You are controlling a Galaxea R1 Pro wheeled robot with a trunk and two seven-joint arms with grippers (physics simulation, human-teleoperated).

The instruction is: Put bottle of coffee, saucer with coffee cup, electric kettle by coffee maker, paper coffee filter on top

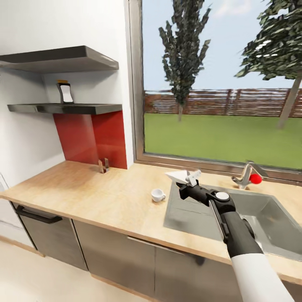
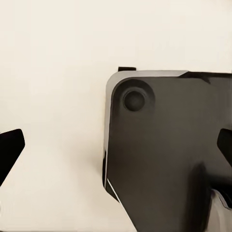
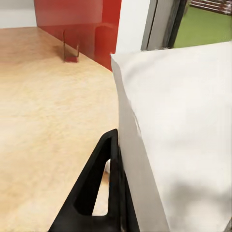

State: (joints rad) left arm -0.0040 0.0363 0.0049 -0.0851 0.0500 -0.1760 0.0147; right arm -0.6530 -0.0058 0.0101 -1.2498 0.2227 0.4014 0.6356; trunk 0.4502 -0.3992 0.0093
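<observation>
My right gripper (image 1: 189,177) is shut on a white paper coffee filter (image 1: 177,174), held just above the counter at the sink's far-left corner. In the right wrist view the filter (image 3: 183,121) is pressed against one black finger (image 3: 99,191). A small white coffee cup (image 1: 158,194) stands upright on the wooden countertop (image 1: 96,197), left of the gripper and apart from it. The bottle of coffee (image 1: 65,92) stands on the lower wall shelf (image 1: 63,108) at the upper left. My left gripper (image 2: 116,150) hangs open, its fingertips (image 2: 10,147) far apart above pale floor.
A steel sink (image 1: 268,218) with a faucet (image 1: 246,174) and a red knob (image 1: 255,178) lies under my right arm. A small metal holder (image 1: 104,165) stands against the red backsplash (image 1: 92,138). Dark cabinets (image 1: 109,251) run below the counter. A dark panel (image 2: 169,154) shows beneath the left gripper.
</observation>
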